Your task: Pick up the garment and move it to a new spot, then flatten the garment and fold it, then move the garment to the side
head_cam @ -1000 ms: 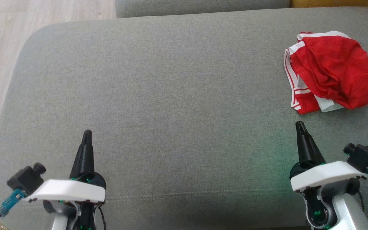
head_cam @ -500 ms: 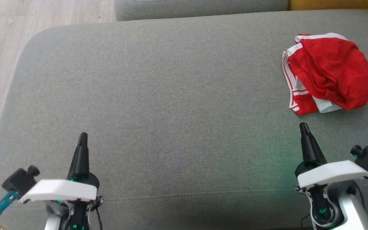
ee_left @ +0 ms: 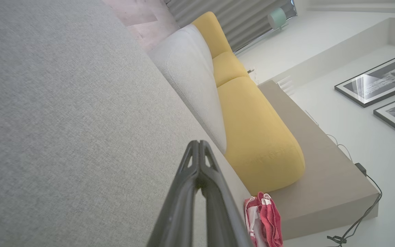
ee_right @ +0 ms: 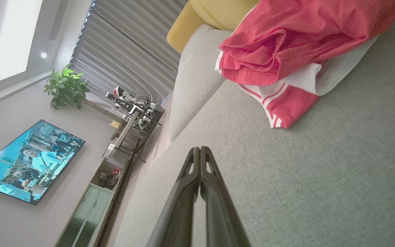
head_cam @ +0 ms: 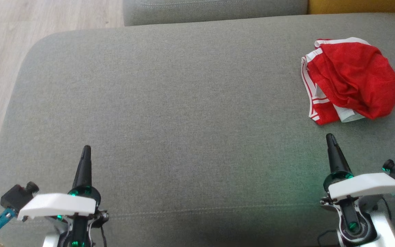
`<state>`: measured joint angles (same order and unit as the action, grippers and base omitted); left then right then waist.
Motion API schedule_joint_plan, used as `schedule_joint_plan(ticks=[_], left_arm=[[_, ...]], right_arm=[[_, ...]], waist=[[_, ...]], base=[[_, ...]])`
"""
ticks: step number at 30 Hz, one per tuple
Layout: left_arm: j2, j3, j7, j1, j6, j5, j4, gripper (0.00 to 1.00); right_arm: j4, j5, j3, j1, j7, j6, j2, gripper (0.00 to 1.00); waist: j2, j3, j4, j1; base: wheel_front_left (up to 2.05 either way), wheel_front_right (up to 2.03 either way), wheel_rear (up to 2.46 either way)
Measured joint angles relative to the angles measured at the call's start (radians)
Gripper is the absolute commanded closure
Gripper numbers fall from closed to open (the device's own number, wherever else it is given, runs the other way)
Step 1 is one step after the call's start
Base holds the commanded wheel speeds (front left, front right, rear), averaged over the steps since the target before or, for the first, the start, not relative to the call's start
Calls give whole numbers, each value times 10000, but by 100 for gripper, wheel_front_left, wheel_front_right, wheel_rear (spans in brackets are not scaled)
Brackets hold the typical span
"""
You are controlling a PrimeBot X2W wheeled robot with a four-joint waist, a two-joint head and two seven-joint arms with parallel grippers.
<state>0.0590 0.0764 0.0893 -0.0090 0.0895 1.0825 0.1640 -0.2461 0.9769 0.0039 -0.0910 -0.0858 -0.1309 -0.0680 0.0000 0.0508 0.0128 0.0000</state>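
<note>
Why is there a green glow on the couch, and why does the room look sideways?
Head view: a faint green tint lies on the couch beside the right end effector, likely from the green lights at its base. Left wrist view: the room looks tipped since that camera rides a turned wrist, and a framed picture shows white glare.

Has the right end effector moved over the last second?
Yes. The right end effector, shut, has drifted slightly rightward in the head view, judged against the red garment on the grey cushion; they do not touch.
</note>
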Motion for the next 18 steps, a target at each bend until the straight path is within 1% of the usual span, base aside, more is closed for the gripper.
schedule_joint_plan(ticks=[18], left_arm=[[12, -347, -554, -165, 121, 1873, 345, 100]], right_arm=[[-75, 2220, -313, 10, 525, 0, 0, 100]], waist=[[0, -162, -43, 0]], base=[[0, 0, 0]])
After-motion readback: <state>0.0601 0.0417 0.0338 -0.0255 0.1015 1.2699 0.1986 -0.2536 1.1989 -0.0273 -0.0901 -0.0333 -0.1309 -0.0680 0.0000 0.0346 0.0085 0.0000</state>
